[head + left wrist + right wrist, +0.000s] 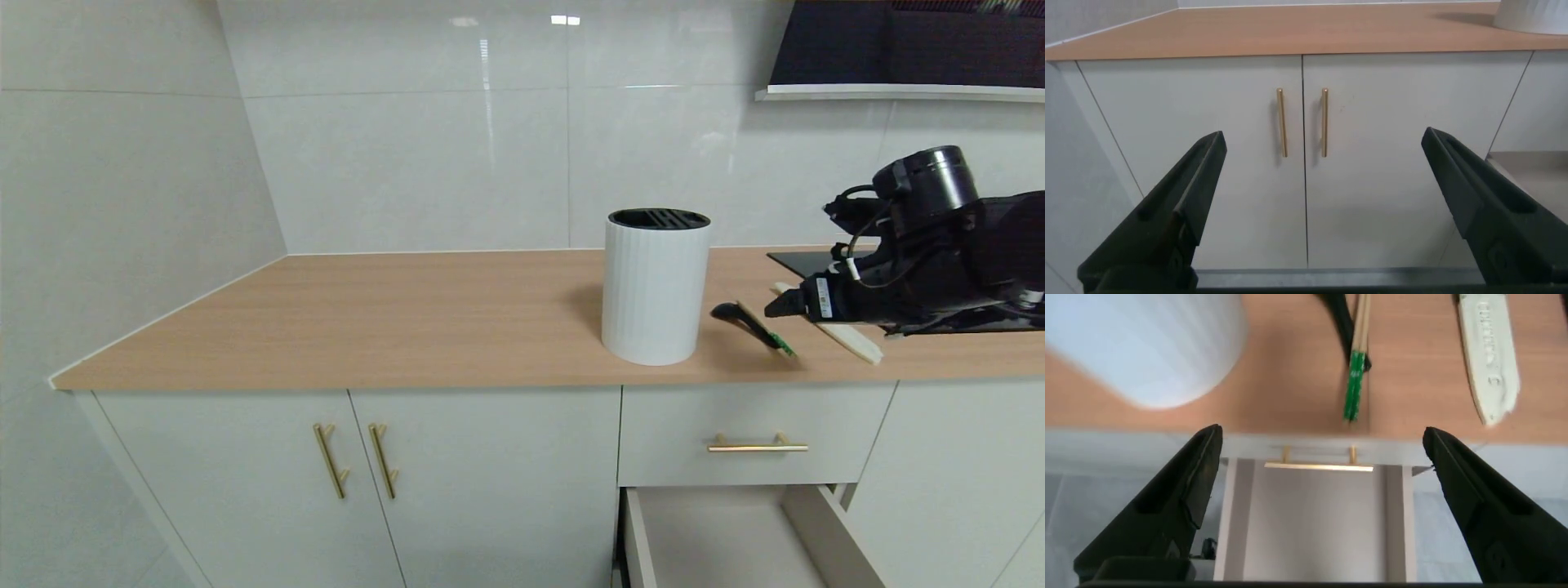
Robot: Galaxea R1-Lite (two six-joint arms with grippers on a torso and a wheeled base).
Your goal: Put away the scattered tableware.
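Now the right gripper (1319, 433), spread wide and empty, hangs over the chopsticks (767, 329) and white knife (849, 339) lying on the counter (408, 318) near the white holder (655, 286), while the left gripper (1323, 135), equally wide and empty, faces the cupboard doors (1208, 163).

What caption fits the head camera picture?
Open right gripper near chopsticks beside a white utensil holder on the wooden counter.
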